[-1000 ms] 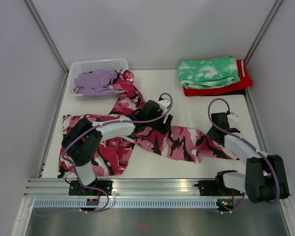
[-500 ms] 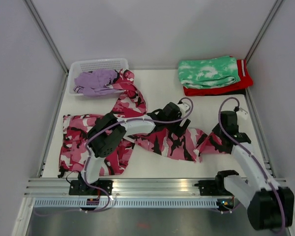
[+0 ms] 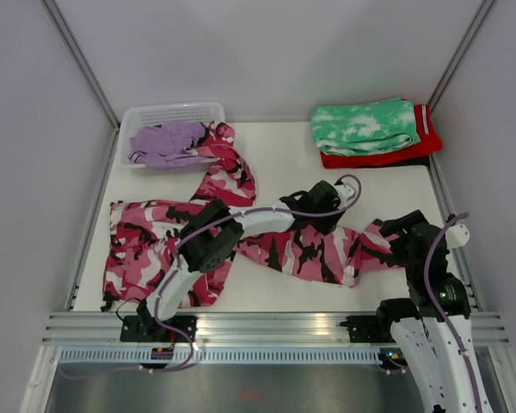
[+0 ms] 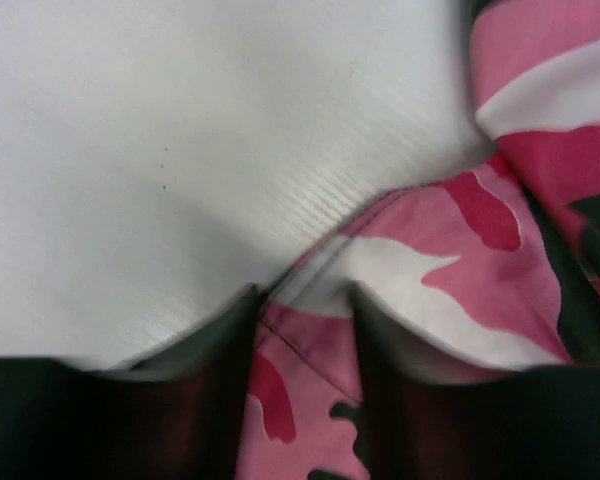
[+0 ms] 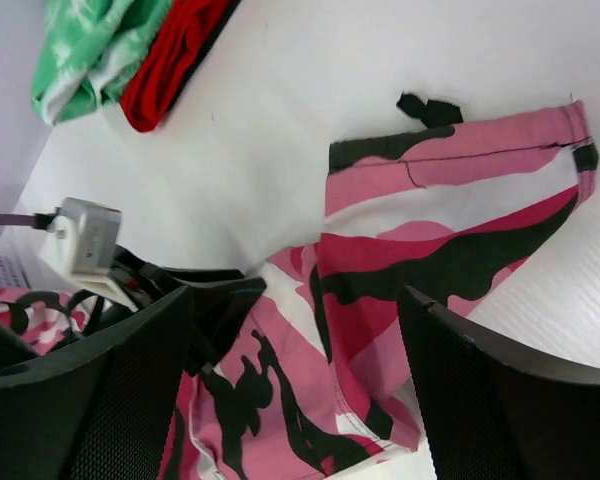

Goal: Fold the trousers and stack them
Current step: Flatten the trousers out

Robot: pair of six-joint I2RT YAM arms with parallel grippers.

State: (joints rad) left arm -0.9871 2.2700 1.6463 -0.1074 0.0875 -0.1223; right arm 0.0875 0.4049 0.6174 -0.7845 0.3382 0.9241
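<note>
The pink, white and black camouflage trousers [image 3: 155,249] lie spread across the table, one leg running right and the other up to the basket. My left gripper [image 3: 327,208] reaches to the right-running leg and is closing on a seamed edge of the camouflage fabric [image 4: 460,260], which lies between its fingers [image 4: 225,350]. My right gripper [image 5: 295,300] hangs open above the leg's end [image 5: 440,200], which lies folded back on itself, with nothing held. The lilac trousers [image 3: 163,142] sit bunched in the white basket [image 3: 176,112].
A folded green-and-white tie-dye garment [image 3: 364,123] lies on a folded red one [image 3: 387,157] at the back right. Grey walls close in both sides, and a metal rail [image 3: 267,323] runs along the near edge.
My left gripper slid right along the camouflage leg and is closing on its edge. My right gripper opened, let go of the leg's end and rose toward the camera.
</note>
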